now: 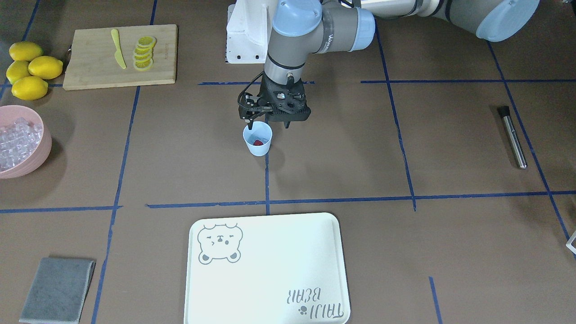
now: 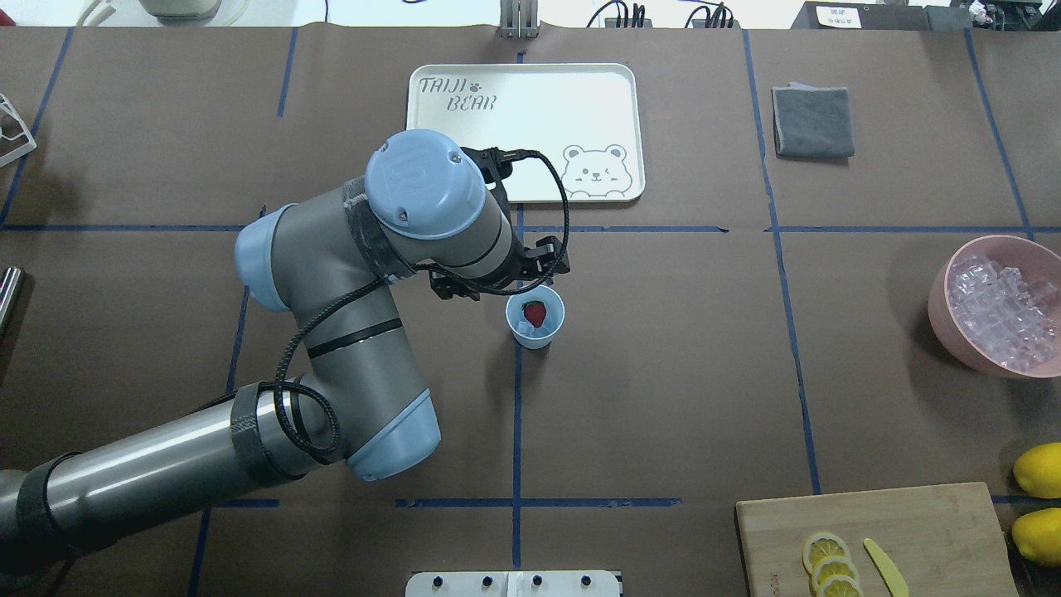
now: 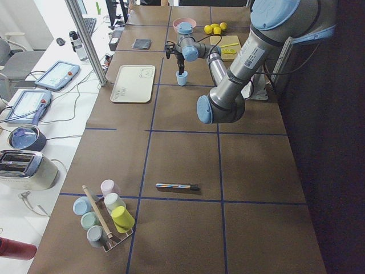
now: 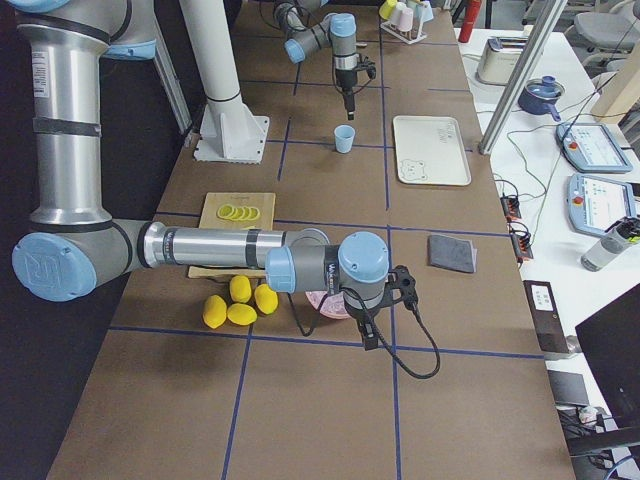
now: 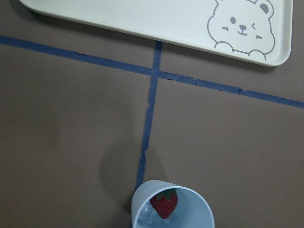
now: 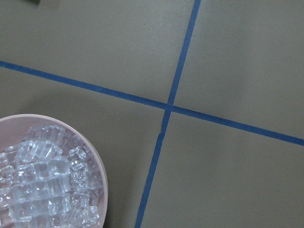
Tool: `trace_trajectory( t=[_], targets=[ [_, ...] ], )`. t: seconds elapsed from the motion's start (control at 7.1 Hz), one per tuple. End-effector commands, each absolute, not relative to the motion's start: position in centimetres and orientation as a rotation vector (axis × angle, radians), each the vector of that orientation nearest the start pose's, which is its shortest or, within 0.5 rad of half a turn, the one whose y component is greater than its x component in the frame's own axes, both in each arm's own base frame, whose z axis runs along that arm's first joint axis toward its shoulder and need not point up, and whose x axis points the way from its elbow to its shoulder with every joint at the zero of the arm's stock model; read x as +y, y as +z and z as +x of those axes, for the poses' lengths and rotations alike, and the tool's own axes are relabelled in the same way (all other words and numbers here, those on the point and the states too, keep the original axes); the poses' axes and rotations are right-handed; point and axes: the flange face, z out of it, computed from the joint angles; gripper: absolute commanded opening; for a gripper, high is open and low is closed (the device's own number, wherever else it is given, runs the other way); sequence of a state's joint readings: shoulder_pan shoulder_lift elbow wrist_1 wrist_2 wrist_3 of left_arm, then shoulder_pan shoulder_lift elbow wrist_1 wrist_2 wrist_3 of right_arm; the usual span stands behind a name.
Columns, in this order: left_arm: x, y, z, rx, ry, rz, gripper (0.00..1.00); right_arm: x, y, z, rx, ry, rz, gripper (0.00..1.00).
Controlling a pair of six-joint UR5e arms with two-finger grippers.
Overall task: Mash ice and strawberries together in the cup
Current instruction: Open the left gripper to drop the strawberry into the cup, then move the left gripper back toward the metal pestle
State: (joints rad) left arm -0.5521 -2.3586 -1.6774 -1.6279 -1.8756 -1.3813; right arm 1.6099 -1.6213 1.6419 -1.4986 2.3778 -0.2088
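**Op:** Entry 1. Left pincer, state?

**Note:** You find the left pincer (image 1: 268,124) pointing straight down at the table (image 1: 342,171). Its fingers are spread wide, wider than the cup's mouth, and nothing is held between them.

**Op:** Where is the cup from there?

**Note:** The cup (image 1: 260,149) stands upright on the table directly below that pincer, clear of the fingertips and on a blue tape line (image 2: 515,414). Inside it you see one red strawberry (image 2: 535,313) and, just beside the berry, a clear piece of ice (image 2: 524,330) on the bottom. In your left wrist view the cup sits at the lower edge with the berry showing inside.

**Op:** Right pincer?

**Note:** The right pincer (image 4: 368,338) shows only in the right side view, hanging fingers-down over the table. From there you can tell that it is wide open. The pink bowl (image 6: 102,175) sits just beside it, heaped with more ice. The lemons (image 4: 238,300) lie near, on the far side of the bowl from the pincer.

**Op:** Anything else around the left pincer?

**Note:** The tray (image 2: 530,124) lies flat beyond that pincer, away from the robot's base, near the cup but apart from it. A metal rod (image 1: 512,137) lies well apart, out on the arm's own side.
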Motion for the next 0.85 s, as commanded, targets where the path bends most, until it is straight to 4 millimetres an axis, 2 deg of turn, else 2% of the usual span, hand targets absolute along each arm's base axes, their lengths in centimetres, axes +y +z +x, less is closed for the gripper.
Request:
trace_trajectory(
  t=[0.0, 0.14, 0.28, 0.7],
  targets=[
    [-45.0, 18.1, 43.5, 0.9, -0.094, 0.109, 1.0, -47.0, 64.3, 8.0, -0.787, -0.194, 0.179, 0.99],
    [-45.0, 21.4, 38.6, 0.872, -0.04, 0.125, 1.0, -47.0, 64.4, 8.0, -0.787, -0.192, 0.177, 0.99],
    [-45.1, 24.5, 34.5, 0.85, 0.011, 0.13, 1.0, -47.0, 64.4, 8.0, -0.789, -0.192, 0.177, 0.99],
    [-44.9, 36.7, 21.3, 0.73, 0.029, 0.129, 1.0, -47.4, 64.0, 8.0, -0.788, -0.196, 0.186, 0.99]
  ],
)
